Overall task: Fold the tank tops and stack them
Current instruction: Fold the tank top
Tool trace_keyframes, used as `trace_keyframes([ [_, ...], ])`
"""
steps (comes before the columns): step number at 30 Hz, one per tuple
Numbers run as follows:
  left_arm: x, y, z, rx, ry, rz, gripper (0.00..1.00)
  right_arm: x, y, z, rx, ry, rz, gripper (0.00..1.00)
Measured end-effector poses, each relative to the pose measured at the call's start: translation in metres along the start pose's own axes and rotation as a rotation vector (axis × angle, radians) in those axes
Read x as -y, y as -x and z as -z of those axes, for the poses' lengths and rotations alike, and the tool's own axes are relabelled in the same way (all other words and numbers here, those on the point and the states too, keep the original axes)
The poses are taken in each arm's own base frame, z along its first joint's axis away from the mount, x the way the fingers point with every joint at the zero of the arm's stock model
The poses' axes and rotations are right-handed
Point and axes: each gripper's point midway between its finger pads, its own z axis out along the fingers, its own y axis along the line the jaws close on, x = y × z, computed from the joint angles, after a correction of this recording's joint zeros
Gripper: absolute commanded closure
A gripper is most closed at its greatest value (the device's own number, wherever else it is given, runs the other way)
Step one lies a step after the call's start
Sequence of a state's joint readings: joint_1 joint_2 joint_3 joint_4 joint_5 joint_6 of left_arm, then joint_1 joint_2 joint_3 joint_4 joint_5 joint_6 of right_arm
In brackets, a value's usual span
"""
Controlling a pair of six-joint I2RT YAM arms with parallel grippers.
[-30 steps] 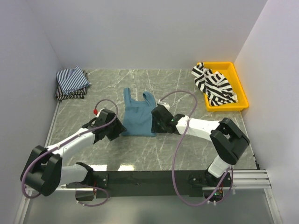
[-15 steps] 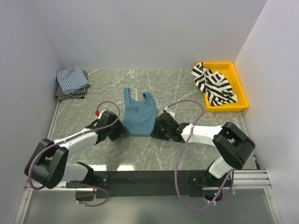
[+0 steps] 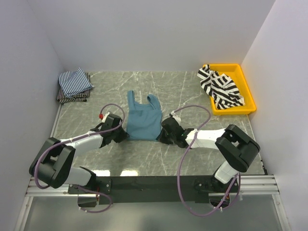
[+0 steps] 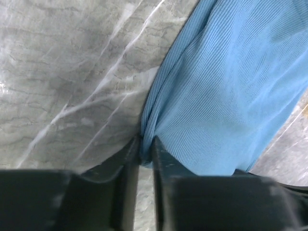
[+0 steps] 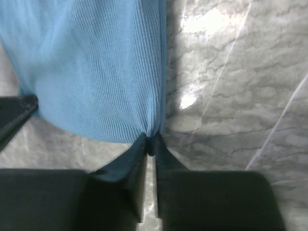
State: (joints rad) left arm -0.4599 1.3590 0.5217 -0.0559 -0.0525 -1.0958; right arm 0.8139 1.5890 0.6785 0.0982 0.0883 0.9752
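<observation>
The teal top (image 3: 143,121) lies flat in the middle of the surface (image 3: 192,98), with its straps pointing far and its hem near. The left pincer (image 4: 146,151) sits at the near-left corner of the hem, its jaws clamped on a small bunch of the cloth edge. The right pincer (image 5: 150,144) sits at the near-right corner, its jaws drawn together on a pinch of the ribbed cloth. Both pincers rest low against the surface, and the top spreads away from them toward the far side. The striped top (image 3: 220,87) lies crumpled in the yellow tray (image 3: 226,66) at the far right, partly draped over its left rim. The folded tops (image 3: 73,84) are stacked at the far left, well apart from both pincers.
</observation>
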Motion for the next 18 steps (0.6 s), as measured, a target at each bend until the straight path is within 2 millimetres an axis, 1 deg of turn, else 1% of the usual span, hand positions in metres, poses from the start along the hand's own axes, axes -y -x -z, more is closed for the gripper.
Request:
trace_keyframes([
  [1,0.0,0.0,0.0,-0.001,0.0,0.002,0.98,0.001,0.0,-0.001,0.0,-0.005,0.002,1.0],
  [2,0.0,0.0,0.0,-0.002,-0.001,-0.001,0.99,0.002,0.0,-0.001,0.0,-0.009,0.006,1.0],
  [6,0.002,-0.005,0.001,-0.012,-0.003,-0.011,0.99,0.003,-0.001,0.0,0.0,-0.014,0.026,1.0],
  [8,0.002,-0.016,0.005,-0.032,0.005,-0.017,0.99,0.003,-0.003,0.005,-0.001,-0.022,0.049,1.0],
  [10,0.002,-0.031,0.011,-0.057,0.027,-0.032,0.99,0.002,-0.01,0.013,-0.008,-0.025,0.083,1.0],
  [12,0.001,-0.048,0.019,-0.087,0.052,-0.04,0.99,-0.001,-0.022,0.024,-0.023,-0.011,0.117,1.0],
  [14,-0.002,-0.062,0.027,-0.115,0.075,-0.037,0.99,-0.003,-0.038,0.038,-0.043,0.006,0.154,1.0],
  [18,-0.017,-0.091,0.054,-0.162,0.119,-0.027,0.99,0.0,-0.079,0.065,-0.108,0.03,0.21,1.0],
])
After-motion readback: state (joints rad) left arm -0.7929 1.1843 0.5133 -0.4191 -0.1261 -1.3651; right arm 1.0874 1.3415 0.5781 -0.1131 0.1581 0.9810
